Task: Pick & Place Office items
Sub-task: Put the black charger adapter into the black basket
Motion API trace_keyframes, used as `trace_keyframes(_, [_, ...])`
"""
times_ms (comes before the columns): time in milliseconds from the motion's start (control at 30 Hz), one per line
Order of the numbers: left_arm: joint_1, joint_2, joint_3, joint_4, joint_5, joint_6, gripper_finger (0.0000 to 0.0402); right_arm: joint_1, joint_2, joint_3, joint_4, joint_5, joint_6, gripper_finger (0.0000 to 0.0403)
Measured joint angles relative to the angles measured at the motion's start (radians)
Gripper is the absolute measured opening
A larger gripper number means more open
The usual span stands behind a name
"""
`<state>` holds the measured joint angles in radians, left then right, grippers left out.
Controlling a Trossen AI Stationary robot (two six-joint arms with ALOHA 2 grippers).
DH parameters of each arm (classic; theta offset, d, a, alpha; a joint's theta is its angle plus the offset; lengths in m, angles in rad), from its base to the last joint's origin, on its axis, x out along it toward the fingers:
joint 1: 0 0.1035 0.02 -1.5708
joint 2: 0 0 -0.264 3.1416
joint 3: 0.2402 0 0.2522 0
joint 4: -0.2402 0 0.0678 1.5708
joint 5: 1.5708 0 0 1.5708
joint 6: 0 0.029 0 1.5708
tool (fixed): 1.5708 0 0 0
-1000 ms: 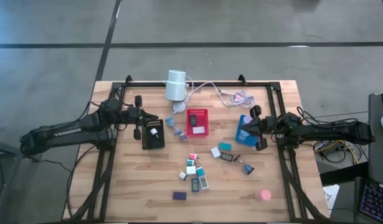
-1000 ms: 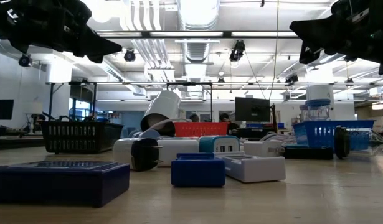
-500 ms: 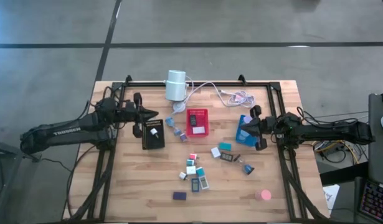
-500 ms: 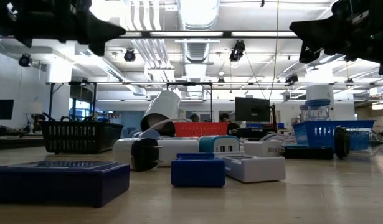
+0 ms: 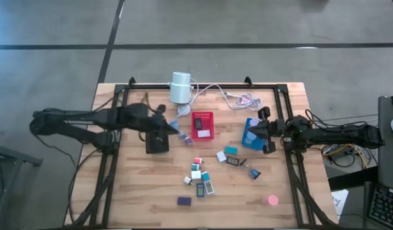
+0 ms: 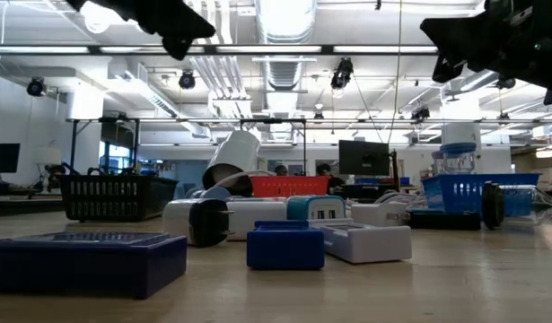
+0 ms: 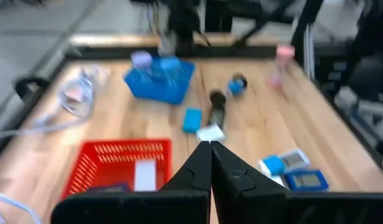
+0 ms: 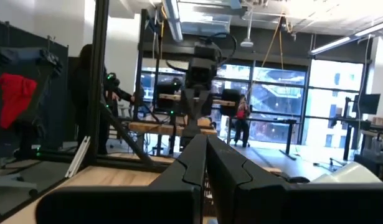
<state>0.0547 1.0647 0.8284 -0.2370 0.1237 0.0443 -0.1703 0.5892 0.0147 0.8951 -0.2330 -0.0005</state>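
The office items are small blocks and clips in white, teal, blue and black, lying loose mid-table around (image 5: 199, 176). A purple block (image 5: 184, 200) and a pink disc (image 5: 269, 200) lie nearer the near edge. In the left wrist view a white piece (image 7: 210, 132) and a teal block (image 7: 192, 119) lie just past my fingers. My left gripper (image 5: 170, 130) is shut and empty. It hangs in the air between the black tray (image 5: 159, 145) and the red tray (image 5: 211, 119). My right gripper (image 5: 249, 132) is shut, raised over the blue tray (image 5: 250, 142).
A white cylinder (image 5: 179, 87) with a coiled cable (image 5: 242, 99) sits by the far edge. The red tray holds a white piece (image 7: 144, 174). A black frame rail (image 5: 202, 85) borders the table. Bare wood shows at the near left corner (image 5: 138, 191).
My left arm has reached toward the table's right and risen. Its gripper has moved from the black tray's left side across the tray to the gap before the red tray. My right arm has kept still.
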Motion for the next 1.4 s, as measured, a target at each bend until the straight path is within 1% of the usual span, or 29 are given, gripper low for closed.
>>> trace_keyframes(100, [-0.044,0.101,0.06,-0.04,-0.031,-0.023,0.0005,0.0,0.0,0.0,0.002,0.008,0.004,0.0008])
trace_keyframes(200, [-0.079,0.196,0.1,-0.051,-0.034,-0.071,0.0009,0.0,0.0,0.0,0.002,0.023,0.033,0.0008])
trace_keyframes(300, [-0.108,0.275,0.124,-0.051,-0.034,-0.106,0.0028,0.0,0.0,0.0,0.0,0.023,0.056,0.0008])
trace_keyframes(433, [-0.124,0.362,0.143,-0.057,-0.033,-0.129,0.0073,0.0,0.0,0.0,-0.014,0.019,0.076,0.0008])
trace_keyframes(600, [-0.123,0.431,0.157,-0.124,-0.033,-0.131,0.0143,0.0,0.002,0.0,-0.027,0.015,0.08,0.0008])
trace_keyframes(733, [-0.16,0.49,0.164,-0.127,0.003,-0.14,0.0193,0.0,0.002,0.0,-0.028,0.015,0.078,0.0008])
trace_keyframes(833, [-0.198,0.543,0.187,-0.137,0.011,-0.19,0.022,0.0,0.002,0.0,-0.027,0.015,0.073,0.0008])
trace_keyframes(967, [-0.24,0.605,0.236,-0.226,0.053,-0.207,0.0249,0.0,0.002,0.0,-0.027,0.015,0.077,0.0008])
trace_keyframes(1067, [-0.274,0.636,0.271,-0.29,0.111,-0.176,0.0266,0.0,0.002,0.0,-0.025,0.015,0.086,0.0008])
trace_keyframes(1133, [-0.296,0.653,0.292,-0.3,0.132,-0.159,0.0273,0.0,0.002,0.0,-0.024,0.015,0.091,0.0008])
trace_keyframes(1300, [-0.34,0.726,0.377,-0.307,0.127,-0.178,0.0273,0.0,0.002,0.0,-0.023,0.015,0.098,0.0008])
trace_keyframes(1400, [-0.353,0.79,0.436,-0.358,0.126,-0.184,0.0273,0.0,0.002,0.0,-0.02,0.015,0.099,0.0008])
